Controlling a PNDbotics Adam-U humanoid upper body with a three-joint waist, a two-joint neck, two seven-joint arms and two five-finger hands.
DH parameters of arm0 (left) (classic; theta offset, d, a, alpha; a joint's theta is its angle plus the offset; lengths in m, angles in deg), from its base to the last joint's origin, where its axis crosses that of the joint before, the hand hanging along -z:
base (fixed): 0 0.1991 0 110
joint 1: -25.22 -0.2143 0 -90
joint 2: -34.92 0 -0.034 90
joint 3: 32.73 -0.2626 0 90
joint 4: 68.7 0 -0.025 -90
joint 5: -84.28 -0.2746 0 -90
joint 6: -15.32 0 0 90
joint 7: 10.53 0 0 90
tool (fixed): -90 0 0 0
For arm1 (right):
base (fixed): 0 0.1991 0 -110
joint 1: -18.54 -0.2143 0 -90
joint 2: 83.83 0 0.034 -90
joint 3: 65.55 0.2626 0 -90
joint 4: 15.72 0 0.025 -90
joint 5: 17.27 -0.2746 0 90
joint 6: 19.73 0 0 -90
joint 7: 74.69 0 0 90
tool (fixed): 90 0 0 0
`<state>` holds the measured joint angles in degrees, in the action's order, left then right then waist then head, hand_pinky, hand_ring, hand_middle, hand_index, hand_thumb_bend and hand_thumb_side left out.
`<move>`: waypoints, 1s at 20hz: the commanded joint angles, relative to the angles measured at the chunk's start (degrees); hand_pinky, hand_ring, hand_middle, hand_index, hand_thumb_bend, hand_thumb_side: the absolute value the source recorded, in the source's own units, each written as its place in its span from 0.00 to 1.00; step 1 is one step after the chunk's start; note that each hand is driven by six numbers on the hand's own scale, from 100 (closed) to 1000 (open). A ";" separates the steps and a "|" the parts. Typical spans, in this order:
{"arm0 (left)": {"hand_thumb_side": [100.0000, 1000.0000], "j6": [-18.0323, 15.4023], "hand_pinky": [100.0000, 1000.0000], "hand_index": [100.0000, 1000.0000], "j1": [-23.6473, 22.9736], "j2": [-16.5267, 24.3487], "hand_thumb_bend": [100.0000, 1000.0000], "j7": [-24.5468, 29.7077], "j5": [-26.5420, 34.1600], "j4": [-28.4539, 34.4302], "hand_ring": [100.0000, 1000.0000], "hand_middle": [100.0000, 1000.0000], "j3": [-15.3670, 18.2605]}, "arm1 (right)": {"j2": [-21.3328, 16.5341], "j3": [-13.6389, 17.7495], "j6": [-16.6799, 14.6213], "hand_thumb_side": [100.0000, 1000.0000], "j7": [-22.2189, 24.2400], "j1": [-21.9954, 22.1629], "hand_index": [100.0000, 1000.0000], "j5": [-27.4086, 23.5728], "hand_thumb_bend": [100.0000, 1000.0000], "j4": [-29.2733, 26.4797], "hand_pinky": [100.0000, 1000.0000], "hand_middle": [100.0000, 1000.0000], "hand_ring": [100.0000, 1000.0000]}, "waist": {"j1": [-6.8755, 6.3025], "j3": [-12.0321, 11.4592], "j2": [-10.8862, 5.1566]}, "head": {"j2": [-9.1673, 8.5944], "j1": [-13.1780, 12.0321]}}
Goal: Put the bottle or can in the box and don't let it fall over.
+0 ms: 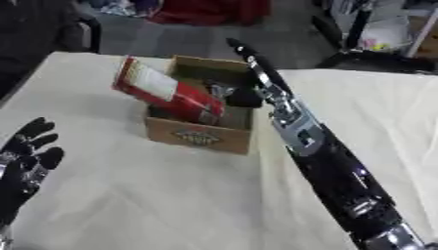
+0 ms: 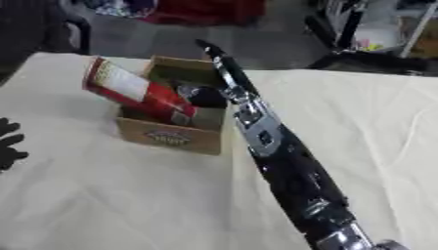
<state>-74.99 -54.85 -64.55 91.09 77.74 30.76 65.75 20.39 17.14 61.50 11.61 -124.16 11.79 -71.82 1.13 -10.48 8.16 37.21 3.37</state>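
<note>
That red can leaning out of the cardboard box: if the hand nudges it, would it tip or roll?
Probably tips. The red can leans steeply, its upper end jutting past the cardboard box rim, so a nudge could topple it outward. Its round body would likely roll once flat on the table. The right hand extends beyond the box.

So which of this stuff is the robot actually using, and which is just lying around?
Part of the job:
cardboard box
red can, leaning tilted in the box
right hand, open above the box

Just there:
left hand, idle and open at lower left
cream tablecloth
red bag on the floor beyond
</note>
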 commanded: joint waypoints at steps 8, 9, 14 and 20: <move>0.62 0.31 0.74 0.96 -0.86 1.26 0.71 -0.97 -0.30 0.84 0.87 0.85 1.23 | -12.05 4.88 2.77 0.23 -9.02 9.29 1.00 -16.16 0.23 -15.43 1.00 0.94 0.97 | 0.65 4.51 -1.46 | 0.26 -3.04; 0.62 0.34 0.74 0.96 -1.05 1.35 0.71 -1.09 -0.33 0.82 0.87 0.85 1.35 | -13.58 5.24 2.51 0.23 -8.64 11.68 1.00 -17.99 0.23 -18.03 1.00 0.94 0.97 | 0.62 5.11 -1.59 | 0.42 -3.48; 0.62 0.35 0.74 0.96 -1.75 1.74 0.71 -1.64 -0.42 0.78 0.87 0.85 1.84 | -18.06 10.03 2.55 0.32 -8.79 25.89 1.00 -19.28 0.29 -29.08 0.99 0.94 0.96 | 0.32 7.72 -2.25 | 1.31 -5.21; 0.62 0.36 0.74 0.96 -2.19 1.64 0.71 -1.99 -0.51 0.62 0.87 0.85 2.21 | -14.21 18.70 3.74 0.18 -15.00 39.80 1.00 -9.52 0.38 -34.30 0.94 0.92 0.93 | -0.48 9.43 -2.57 | 2.26 -6.66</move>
<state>-74.58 -57.27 -64.01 89.39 77.43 30.56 67.41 6.27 33.87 65.11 -1.98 -83.99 0.56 -103.94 1.19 -0.96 7.34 39.17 -2.92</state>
